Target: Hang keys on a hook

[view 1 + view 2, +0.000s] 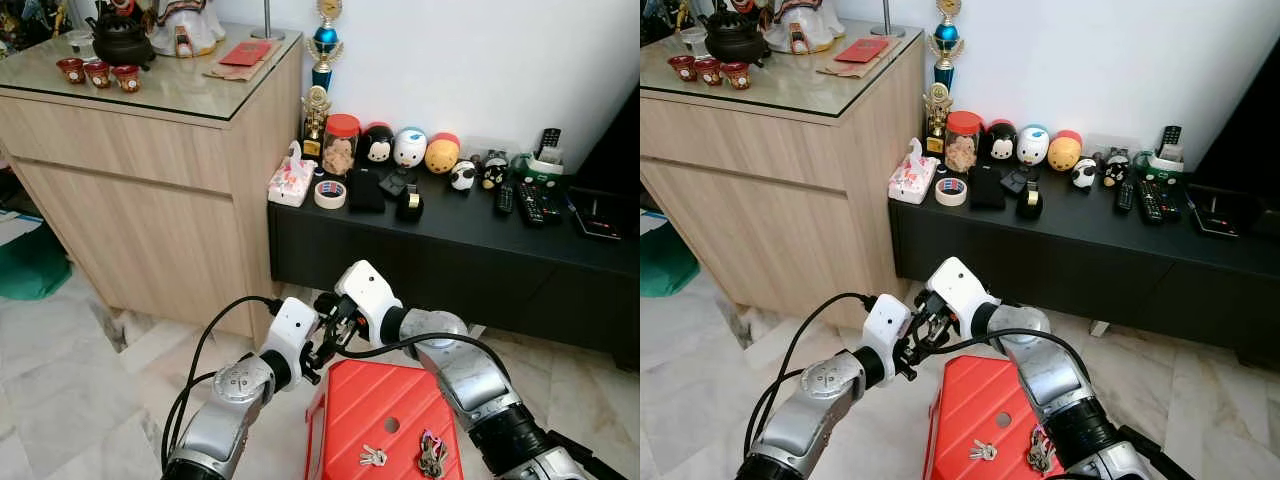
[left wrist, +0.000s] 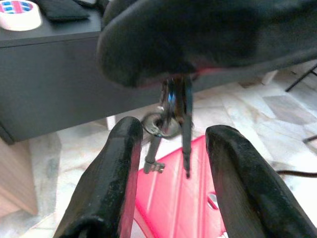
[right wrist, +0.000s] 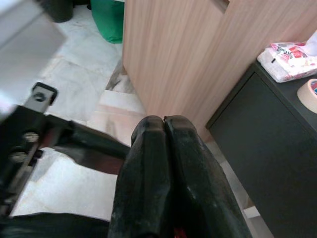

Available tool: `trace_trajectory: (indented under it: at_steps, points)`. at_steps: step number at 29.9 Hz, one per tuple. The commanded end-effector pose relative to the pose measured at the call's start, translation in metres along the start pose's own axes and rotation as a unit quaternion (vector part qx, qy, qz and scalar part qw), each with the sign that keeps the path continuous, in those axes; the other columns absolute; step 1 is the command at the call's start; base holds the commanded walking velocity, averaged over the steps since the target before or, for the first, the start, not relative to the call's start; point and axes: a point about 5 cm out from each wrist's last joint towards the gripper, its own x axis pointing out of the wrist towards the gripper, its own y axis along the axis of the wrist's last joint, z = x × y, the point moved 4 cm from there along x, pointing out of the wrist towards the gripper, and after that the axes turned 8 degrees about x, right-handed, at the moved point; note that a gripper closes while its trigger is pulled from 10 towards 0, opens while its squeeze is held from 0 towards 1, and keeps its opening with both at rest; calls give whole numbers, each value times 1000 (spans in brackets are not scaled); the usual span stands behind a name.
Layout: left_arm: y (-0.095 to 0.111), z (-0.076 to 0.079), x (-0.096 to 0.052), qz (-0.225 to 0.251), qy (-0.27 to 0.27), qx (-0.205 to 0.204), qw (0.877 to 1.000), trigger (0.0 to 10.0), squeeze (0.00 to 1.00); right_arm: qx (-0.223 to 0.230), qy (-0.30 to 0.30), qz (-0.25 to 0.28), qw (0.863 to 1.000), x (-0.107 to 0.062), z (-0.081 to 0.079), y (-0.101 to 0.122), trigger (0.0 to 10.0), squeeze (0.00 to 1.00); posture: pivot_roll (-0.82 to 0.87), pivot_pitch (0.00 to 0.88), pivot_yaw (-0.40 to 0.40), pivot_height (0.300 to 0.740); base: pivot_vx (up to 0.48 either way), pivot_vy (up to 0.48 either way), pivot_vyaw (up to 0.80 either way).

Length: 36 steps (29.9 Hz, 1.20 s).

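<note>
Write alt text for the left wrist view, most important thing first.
A bunch of keys on a ring hangs from the right gripper, whose dark blurred fingers are shut on it, between the open fingers of the left gripper. Below is a red stool on pale floor tiles, behind it a black cabinet carrying a tape roll.

Both eye views look forward and down from the head, over the two arms to the red stool [image 1: 390,410], the black bench [image 1: 470,225] and the wood cabinet [image 1: 150,200] by the wall. The left wrist view looks close along its gripper [image 2: 168,163] across the stool to the bench front. The right wrist view looks close along its gripper [image 3: 166,144] toward the cabinet side and bench end, which the eye views share.
</note>
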Motion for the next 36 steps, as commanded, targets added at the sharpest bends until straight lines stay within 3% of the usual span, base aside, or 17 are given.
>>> trace_trajectory:
  at_steps: [1,9,10,11,12,36]
  points:
    - [1,-1,3,-5,4,2,1000,10000,0,-9,-3,16,1000,0,2,13,10000,0,79,0,-85,728,0,0,0]
    - [4,-2,6,-3,18,-3,1000,10000,0,-7,-5,19,1000,0,3,15,10000,0,78,0,-83,728,0,0,0]
    - [3,-3,7,-4,22,-3,1000,4314,0,-7,-6,19,1000,0,3,15,10000,0,78,0,-83,728,0,0,0]
    - [3,-4,7,-4,25,-5,1000,1176,0,-6,-6,19,1000,0,3,15,10000,0,78,0,-83,728,0,0,0]
    - [3,-5,8,-3,26,-6,1000,0,0,-6,-7,19,1000,0,3,15,10000,0,77,0,-83,728,0,0,0]
    - [5,-7,8,-1,34,-5,999,0,0,4,-15,6,1000,0,6,8,10000,0,78,0,-83,728,0,0,0]
